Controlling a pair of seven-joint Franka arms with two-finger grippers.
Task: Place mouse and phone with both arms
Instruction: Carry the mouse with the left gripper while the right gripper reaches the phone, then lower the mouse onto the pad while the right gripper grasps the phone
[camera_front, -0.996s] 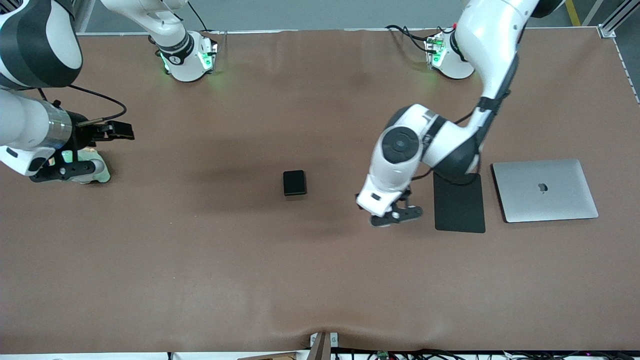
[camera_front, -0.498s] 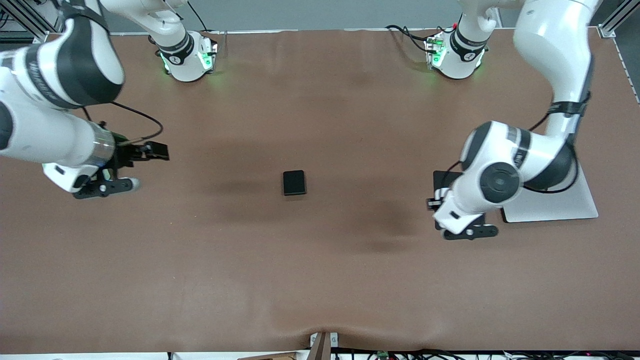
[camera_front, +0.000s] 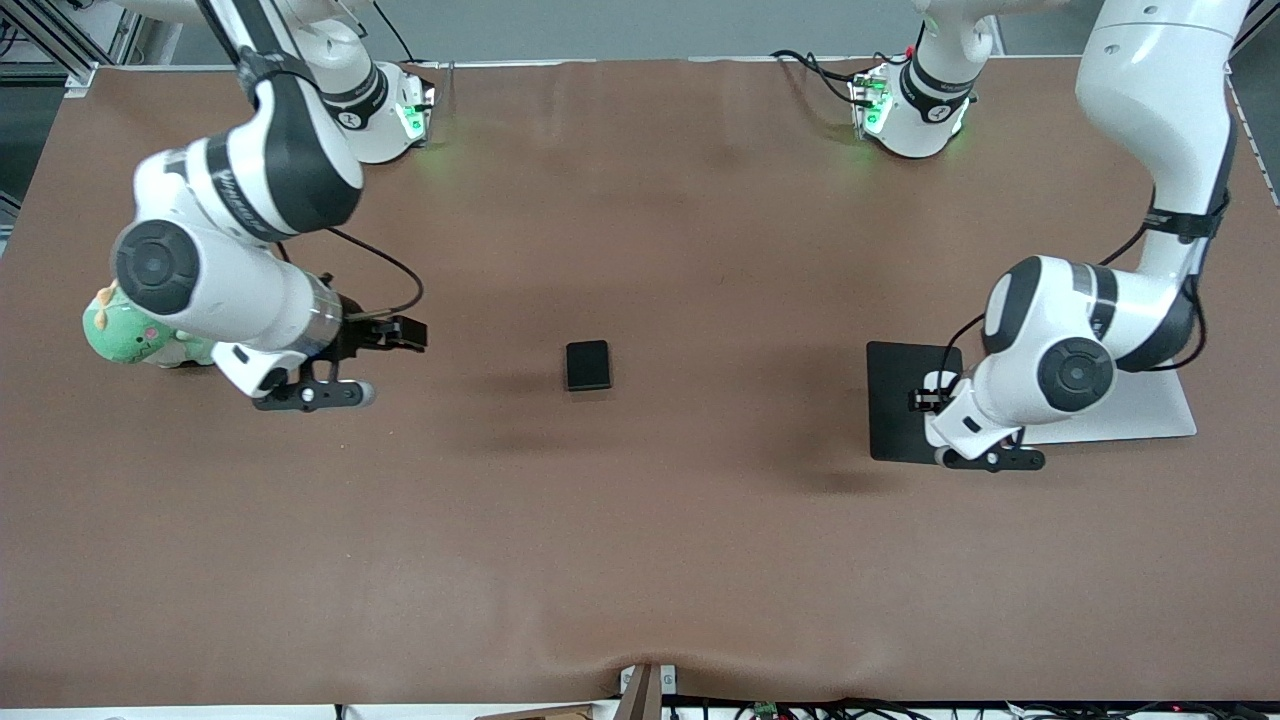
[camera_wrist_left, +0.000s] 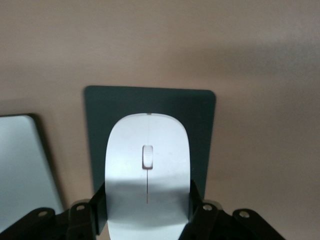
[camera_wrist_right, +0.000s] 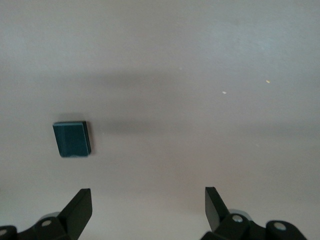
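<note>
The white mouse (camera_wrist_left: 147, 165) sits between my left gripper's (camera_wrist_left: 148, 198) fingers, which are shut on its sides. It is held over the flat black mat (camera_wrist_left: 150, 102). In the front view the left gripper (camera_front: 990, 458) is over the mat's (camera_front: 900, 400) side nearest the laptop, and the mouse is hidden under the hand. The black phone (camera_front: 588, 365) lies flat at the table's middle. My right gripper (camera_front: 310, 392) is open and empty over bare table, between the phone and a green toy. In the right wrist view the phone (camera_wrist_right: 72, 139) lies ahead of the gripper (camera_wrist_right: 147, 200), off to one side.
A closed silver laptop (camera_front: 1160, 410) lies beside the mat toward the left arm's end, partly hidden by the left arm; it also shows in the left wrist view (camera_wrist_left: 20, 160). A green plush toy (camera_front: 125, 335) sits at the right arm's end of the table.
The left arm carried the mouse from near the table's middle to over the mat. The right arm swung from over the green toy toward the phone, uncovering the toy.
</note>
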